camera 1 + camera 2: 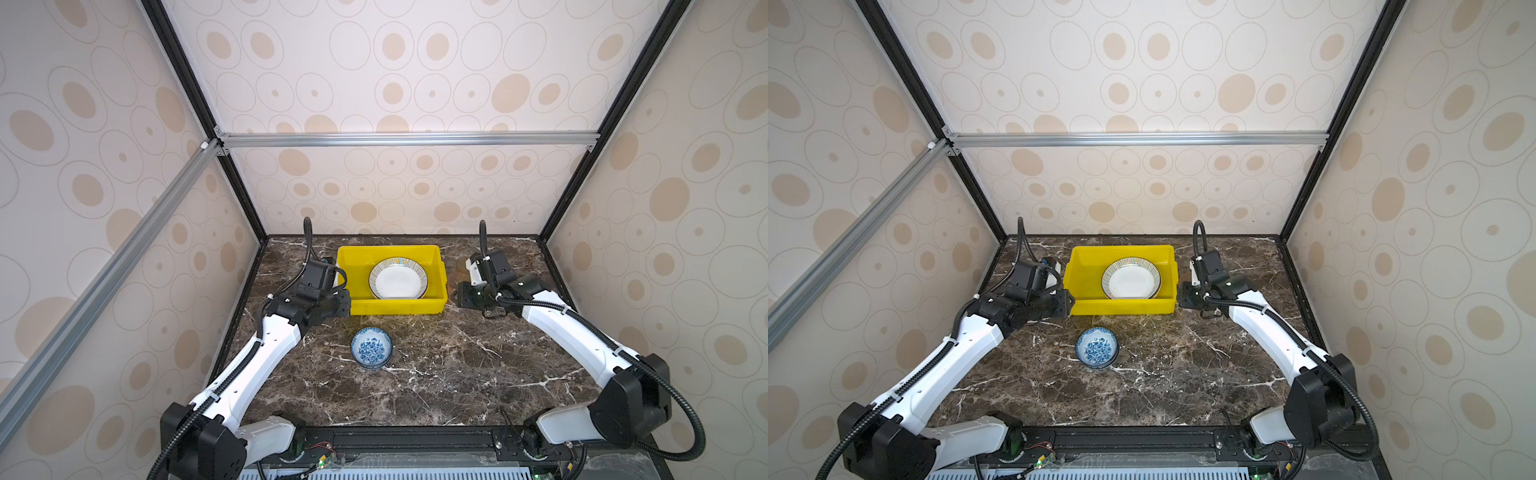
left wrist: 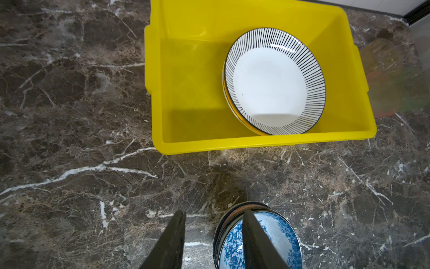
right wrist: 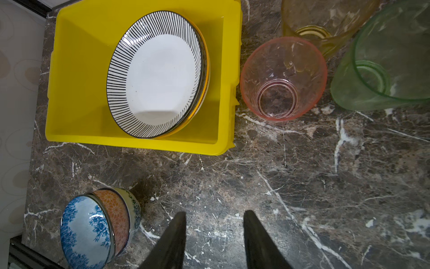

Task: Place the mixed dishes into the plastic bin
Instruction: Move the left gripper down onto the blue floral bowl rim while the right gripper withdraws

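left gripper [image 2: 214, 212]: my jaws apart — nothing held
right gripper [image 3: 215, 212]: my jaws apart — nothing held
yellow bin [image 1: 395, 308]: striped plate [image 1: 398, 282] inside

You look into a robot test booth: aluminium extrusion bars [image 1: 407, 139] frame panels of oval-patterned wallpaper [image 1: 415, 62], a dark marble-look tabletop [image 1: 457, 374] forms its floor, and two white robot arms [image 1: 274, 340] are mounted on a black rail [image 1: 415, 442] at its near edge.

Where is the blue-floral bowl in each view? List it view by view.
In both top views: blue-floral bowl lower centre, before the yellow bin.
Left wrist: bowl partly behind a finger.
Right wrist: bowl topping a bowl stack, apart from the bin.
Shared landmark: the yellow bin.
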